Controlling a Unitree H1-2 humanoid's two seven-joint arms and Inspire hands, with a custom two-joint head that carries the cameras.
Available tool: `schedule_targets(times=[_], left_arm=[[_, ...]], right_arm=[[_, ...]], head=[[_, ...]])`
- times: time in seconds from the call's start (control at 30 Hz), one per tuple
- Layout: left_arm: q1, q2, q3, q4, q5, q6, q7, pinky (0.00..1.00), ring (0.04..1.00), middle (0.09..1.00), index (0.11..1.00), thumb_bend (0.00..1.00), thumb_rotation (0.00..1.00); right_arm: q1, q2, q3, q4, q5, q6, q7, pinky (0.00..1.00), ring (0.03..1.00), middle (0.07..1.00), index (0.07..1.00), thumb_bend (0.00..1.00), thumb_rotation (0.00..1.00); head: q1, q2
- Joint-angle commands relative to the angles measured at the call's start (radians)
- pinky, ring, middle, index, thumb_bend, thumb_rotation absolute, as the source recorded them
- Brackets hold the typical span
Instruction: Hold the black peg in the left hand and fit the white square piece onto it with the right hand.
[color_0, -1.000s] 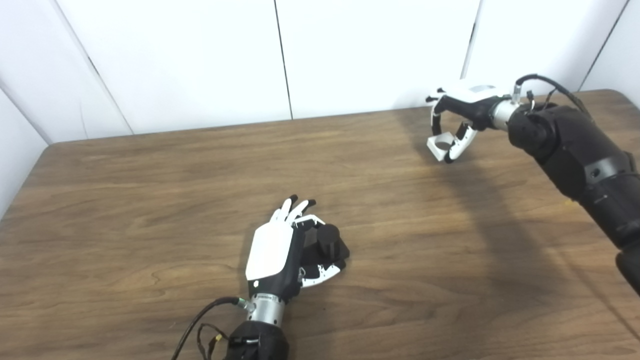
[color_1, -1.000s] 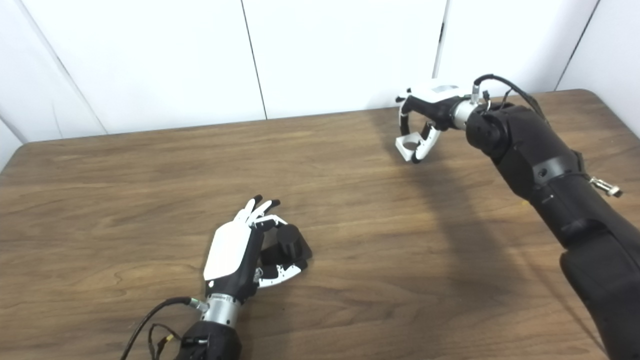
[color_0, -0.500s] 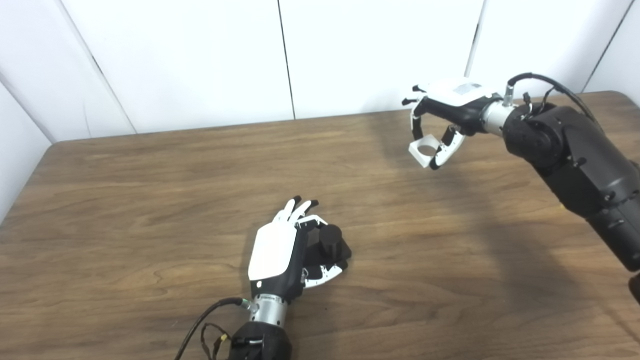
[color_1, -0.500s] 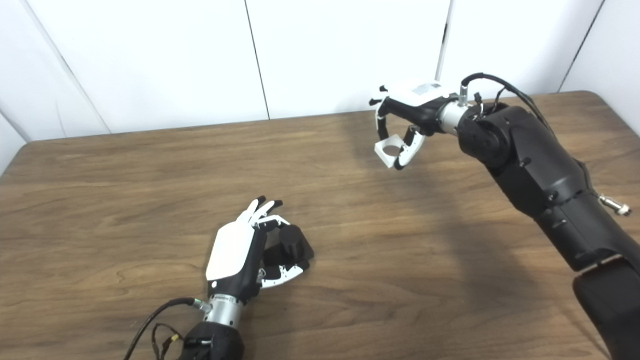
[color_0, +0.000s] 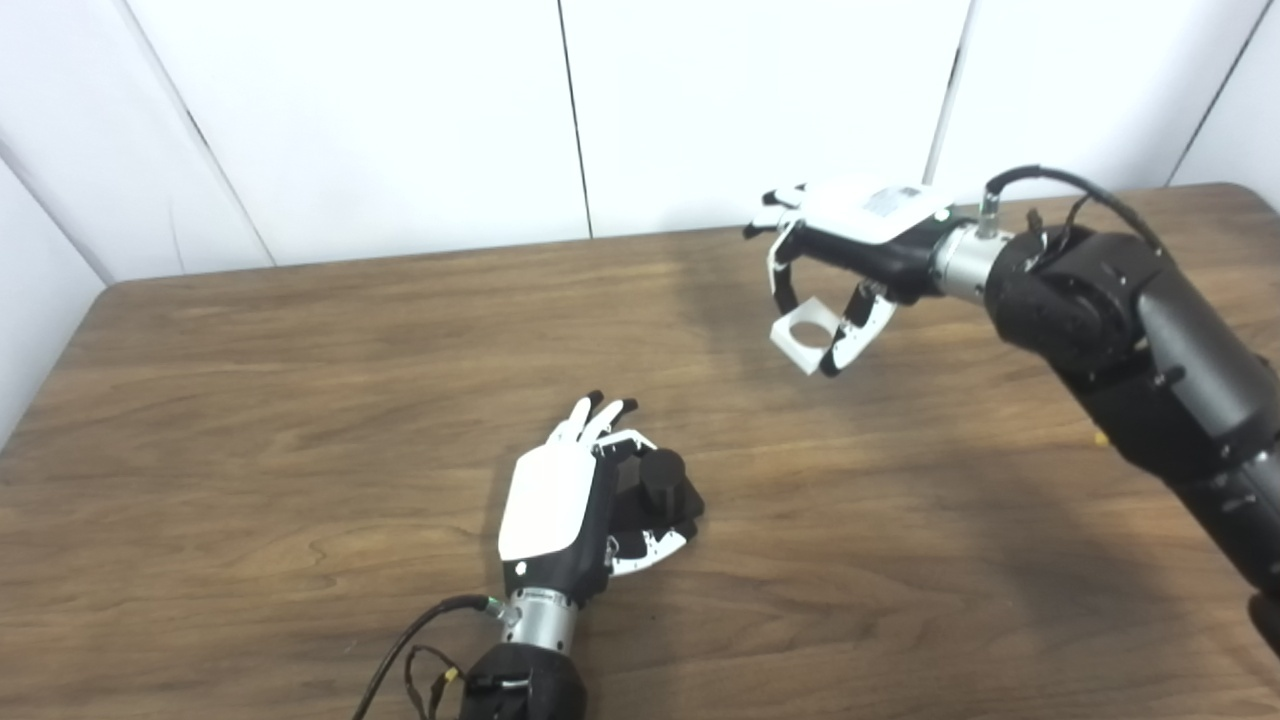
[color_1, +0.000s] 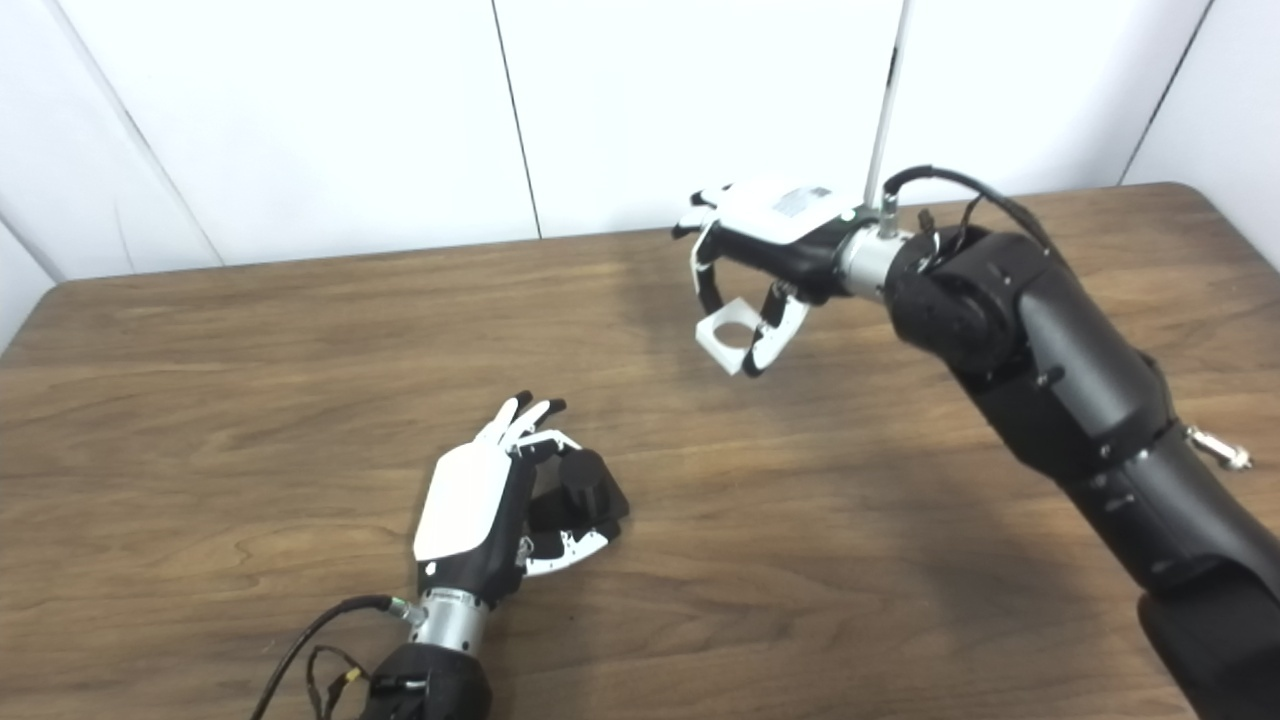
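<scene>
Wooden table (color_0: 250, 400), white wall panels (color_0: 400, 110)

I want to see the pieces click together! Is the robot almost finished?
About halfway. Done: the left hand already holds the black peg low near the table, and the right hand has the white square piece in its fingers, up in the air. Left to do: carry it across to the peg and fit its hole over the top.

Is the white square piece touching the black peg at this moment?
Apart. In the left eye view, bare table separates the white square piece in the right hand from the black peg in the left hand.
</scene>
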Motion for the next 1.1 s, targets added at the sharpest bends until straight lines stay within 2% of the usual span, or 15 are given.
schedule_targets(times=[0.0, 0.43, 1.07], left_arm=[[0.022, 0.012, -0.009, 0.023, 0.023, 0.038, -0.049, 0.93, 0.983, 0.9, 0.493, 0.52, 0.07], [0.019, 0.014, -0.009, 0.025, 0.024, 0.041, -0.053, 0.93, 0.983, 0.901, 0.493, 0.52, 0.07], [0.019, 0.009, -0.009, 0.023, 0.015, 0.04, -0.056, 0.94, 0.986, 0.898, 0.493, 0.52, 0.07]], right_arm=[[-0.04, 0.002, -0.014, -0.052, -0.002, 0.018, 0.016, 1.0, 1.0, 0.919, 0.489, 0.53, 0.15], [-0.044, 0.07, 0.015, -0.169, -0.004, 0.023, 0.116, 1.0, 1.0, 0.923, 0.488, 0.53, 0.14], [-0.047, 0.187, 0.059, -0.191, -0.045, 0.02, 0.167, 1.0, 1.0, 0.922, 0.487, 0.53, 0.15]], head=[[0.0, 0.001], [0.003, 0.006], [0.003, 0.013]])
